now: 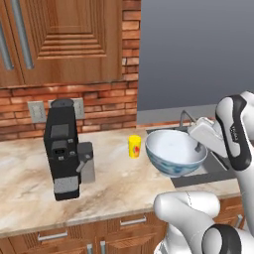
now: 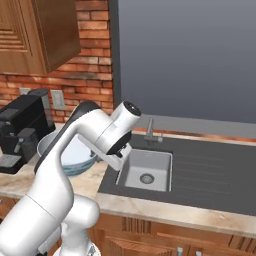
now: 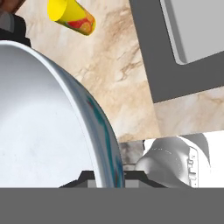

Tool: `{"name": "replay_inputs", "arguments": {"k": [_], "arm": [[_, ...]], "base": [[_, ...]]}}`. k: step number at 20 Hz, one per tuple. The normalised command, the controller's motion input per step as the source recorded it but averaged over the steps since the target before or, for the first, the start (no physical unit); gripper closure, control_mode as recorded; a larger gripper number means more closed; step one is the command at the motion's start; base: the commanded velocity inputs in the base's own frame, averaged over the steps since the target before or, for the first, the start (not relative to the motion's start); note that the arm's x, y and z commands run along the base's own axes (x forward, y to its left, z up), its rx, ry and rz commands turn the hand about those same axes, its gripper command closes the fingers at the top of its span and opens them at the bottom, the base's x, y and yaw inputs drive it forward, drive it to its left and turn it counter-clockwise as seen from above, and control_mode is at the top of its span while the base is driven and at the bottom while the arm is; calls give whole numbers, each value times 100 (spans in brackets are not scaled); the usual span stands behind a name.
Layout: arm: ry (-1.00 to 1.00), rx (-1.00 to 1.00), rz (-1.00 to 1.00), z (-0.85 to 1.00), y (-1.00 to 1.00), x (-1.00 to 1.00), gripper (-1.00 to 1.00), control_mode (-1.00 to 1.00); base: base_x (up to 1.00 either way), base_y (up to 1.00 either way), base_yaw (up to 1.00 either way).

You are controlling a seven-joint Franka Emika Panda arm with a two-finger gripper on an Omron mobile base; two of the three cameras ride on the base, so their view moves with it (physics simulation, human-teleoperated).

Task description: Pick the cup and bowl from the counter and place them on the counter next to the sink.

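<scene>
The wide bowl point(image 1: 171, 149), white inside and blue-patterned outside, hangs tilted just above the counter point(image 1: 114, 188), at the left edge of the sink point(image 2: 145, 172). My gripper point(image 1: 198, 146) is shut on its right rim, and in the hand view that rim point(image 3: 103, 144) runs down between the fingertips of the gripper point(image 3: 107, 176). From the right base view the bowl point(image 2: 75, 157) shows partly behind my arm. The small yellow cup point(image 1: 134, 146) with its red-orange mark stands upright on the counter just left of the bowl, and lies at the top of the hand view as the cup point(image 3: 72, 17).
A black coffee machine point(image 1: 62, 149) stands on the counter at the left, under a wooden wall cabinet point(image 1: 64, 39). A thin grey faucet point(image 2: 150, 131) rises behind the basin. The dark sink surround point(image 2: 210, 175) stretches to the right, with a strip of counter in front of it.
</scene>
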Motion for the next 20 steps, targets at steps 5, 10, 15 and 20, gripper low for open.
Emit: {"name": "replay_inputs", "arguments": {"k": [5, 10, 15, 20], "arm": [[0, 0, 0, 0, 0, 0, 100, 100], [0, 0, 0, 0, 0, 0, 100, 100], [0, 0, 0, 0, 0, 0, 100, 100], [0, 0, 0, 0, 0, 0, 100, -100]], "base": [[0, 0, 0], [0, 0, 0], [0, 0, 0], [0, 0, 0]]}}
